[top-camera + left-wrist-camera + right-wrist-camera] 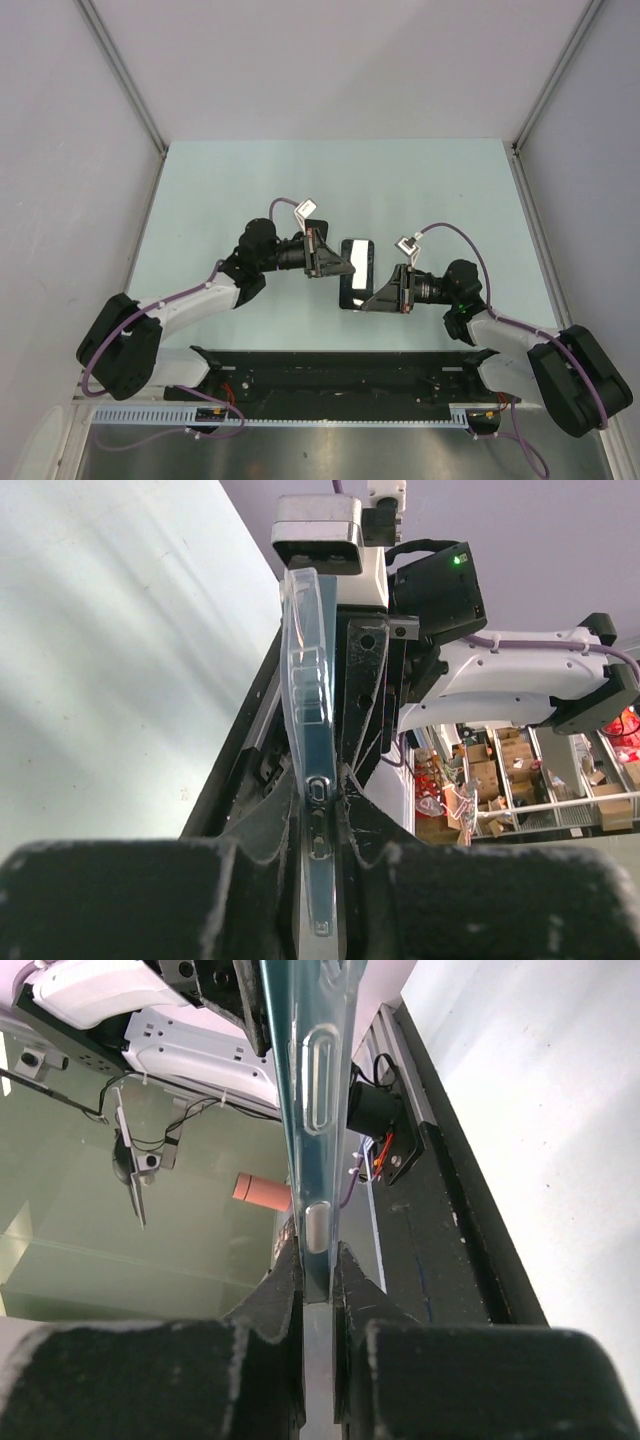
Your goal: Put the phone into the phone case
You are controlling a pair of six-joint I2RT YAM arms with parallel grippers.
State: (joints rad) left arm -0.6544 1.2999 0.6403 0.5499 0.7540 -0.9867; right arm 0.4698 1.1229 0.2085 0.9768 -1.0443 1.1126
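Above the table (250,180) centre | phone case (304,670) with dark phone (357,268) held level, long axis near-to-far | left gripper (318,815) and right gripper (318,1260) each pinched narrow on opposite long edges | I can't judge seating.

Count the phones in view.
1: the phone, mid-table between the left tool and right tool, both shut on the edges of the phone case. A second could be hidden under it.

A thin transparent rectangular phone case (305,680) is held above the middle of a pale flat table (250,190). It is clamped between the left gripper (338,262) on its left side and the right gripper (375,297) at its right near corner.
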